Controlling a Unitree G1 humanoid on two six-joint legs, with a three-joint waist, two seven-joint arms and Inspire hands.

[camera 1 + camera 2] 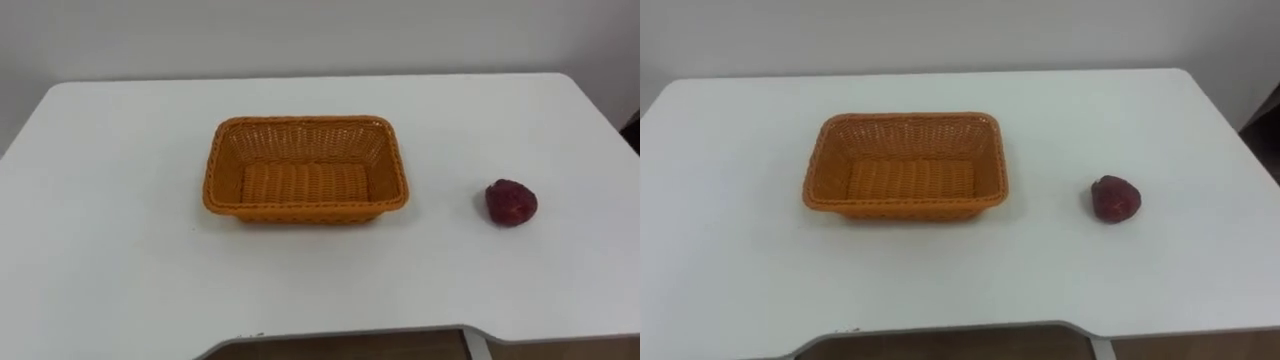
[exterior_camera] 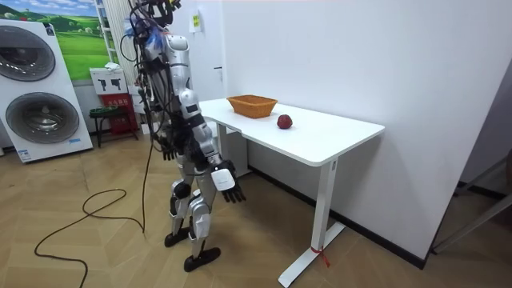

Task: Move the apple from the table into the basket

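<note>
A dark red apple (image 1: pixel 511 202) lies on the white table (image 1: pixel 120 250), well to the right of an empty orange wicker basket (image 1: pixel 306 170) that stands near the table's middle. In the room view the same apple (image 2: pixel 284 122) sits nearer the camera than the basket (image 2: pixel 252 105). I stand at the table's long side with both arms hanging low, below the tabletop. My right hand (image 2: pixel 227 181) hangs by my thigh with its fingers relaxed and holds nothing. My left hand (image 2: pixel 165 150) shows partly behind my body.
The table's front edge (image 1: pixel 400 335) runs along the bottom of the eye views, with a wall just behind the table. Washing machines (image 2: pixel 36 88) and a small stool (image 2: pixel 108 120) stand at the room view's left.
</note>
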